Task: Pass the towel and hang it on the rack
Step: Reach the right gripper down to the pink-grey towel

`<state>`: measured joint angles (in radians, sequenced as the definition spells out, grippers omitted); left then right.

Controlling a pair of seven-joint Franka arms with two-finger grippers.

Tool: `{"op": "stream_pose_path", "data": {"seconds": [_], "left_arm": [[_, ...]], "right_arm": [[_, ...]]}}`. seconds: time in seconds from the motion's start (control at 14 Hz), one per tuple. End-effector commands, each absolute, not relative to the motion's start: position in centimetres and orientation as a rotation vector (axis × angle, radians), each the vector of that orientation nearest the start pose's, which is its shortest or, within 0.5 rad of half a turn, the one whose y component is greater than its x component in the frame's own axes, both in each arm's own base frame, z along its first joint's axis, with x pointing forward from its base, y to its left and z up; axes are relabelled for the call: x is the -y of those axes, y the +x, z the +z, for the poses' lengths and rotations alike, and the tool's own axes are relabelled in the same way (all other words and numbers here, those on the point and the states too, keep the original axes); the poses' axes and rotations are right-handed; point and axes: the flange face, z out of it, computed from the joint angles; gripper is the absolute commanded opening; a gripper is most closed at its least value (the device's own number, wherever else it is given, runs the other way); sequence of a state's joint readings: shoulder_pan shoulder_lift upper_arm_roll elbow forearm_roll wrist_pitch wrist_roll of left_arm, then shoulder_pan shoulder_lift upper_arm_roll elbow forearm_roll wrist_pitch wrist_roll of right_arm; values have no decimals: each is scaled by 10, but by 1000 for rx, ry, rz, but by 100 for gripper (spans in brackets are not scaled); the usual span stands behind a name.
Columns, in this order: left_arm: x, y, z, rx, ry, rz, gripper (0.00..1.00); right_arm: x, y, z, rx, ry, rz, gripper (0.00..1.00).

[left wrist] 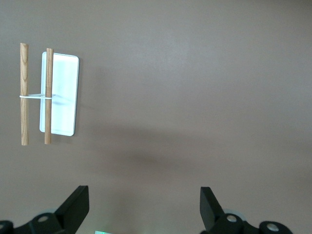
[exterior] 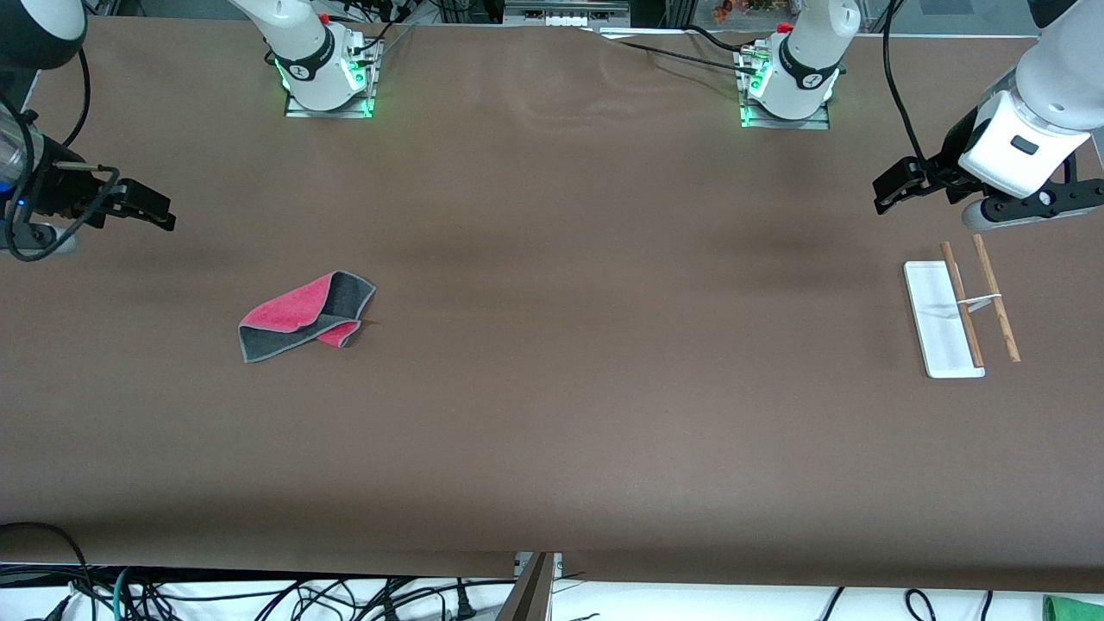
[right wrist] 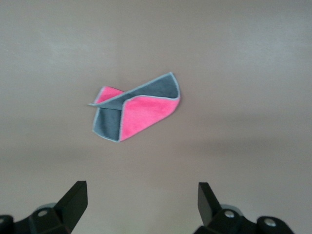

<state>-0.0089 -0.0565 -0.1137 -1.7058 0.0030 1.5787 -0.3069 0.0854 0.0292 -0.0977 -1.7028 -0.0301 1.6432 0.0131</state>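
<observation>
While folded, towel [exterior: 306, 316] seemingly lies untouched.

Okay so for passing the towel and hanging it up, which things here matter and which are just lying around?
Part of the job:
- towel, folded on the table toward the right arm's end
- rack, toward the left arm's end
- right gripper, open, moving
- left gripper, open, waiting

Just lying about:
- loose cables under the table's near edge

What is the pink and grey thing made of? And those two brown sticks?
The towel looks like soft, fuzzy cloth: it lies folded and floppy, with stitched grey edging. The rods of the rack look like plain, matte wood; its white base looks like smooth plastic, though I can't be sure.
</observation>
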Motion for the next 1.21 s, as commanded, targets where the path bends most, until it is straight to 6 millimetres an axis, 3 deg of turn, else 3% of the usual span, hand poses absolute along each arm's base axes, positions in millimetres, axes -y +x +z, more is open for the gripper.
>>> {"op": "stream_pose_path", "data": {"seconds": [0.0, 0.14, 0.21, 0.57, 0.79, 0.86, 1.07, 1.14], "left_arm": [[66, 534, 598, 270, -3120, 120, 100], [66, 534, 598, 270, -3121, 121, 100], [66, 534, 598, 269, -3120, 120, 100], [68, 533, 598, 265, -3121, 121, 100], [68, 533, 598, 265, -3121, 121, 100], [68, 533, 598, 265, -3121, 121, 100], [67, 534, 598, 267, -3121, 121, 100], [67, 534, 598, 267, -3121, 121, 100]], "right_arm": [[-7, 573, 525, 45, -3245, 223, 100], [-10, 578, 513, 30, -3246, 241, 100], [-13, 583, 506, -80, -3245, 252, 100], [-24, 626, 438, -794, -3203, 340, 100], [-43, 651, 387, -1302, -3028, 406, 100], [-49, 653, 379, -1405, -2980, 422, 100], [-55, 656, 338, -1505, -2960, 480, 100], [-58, 659, 337, -1511, -2934, 460, 100]]}}
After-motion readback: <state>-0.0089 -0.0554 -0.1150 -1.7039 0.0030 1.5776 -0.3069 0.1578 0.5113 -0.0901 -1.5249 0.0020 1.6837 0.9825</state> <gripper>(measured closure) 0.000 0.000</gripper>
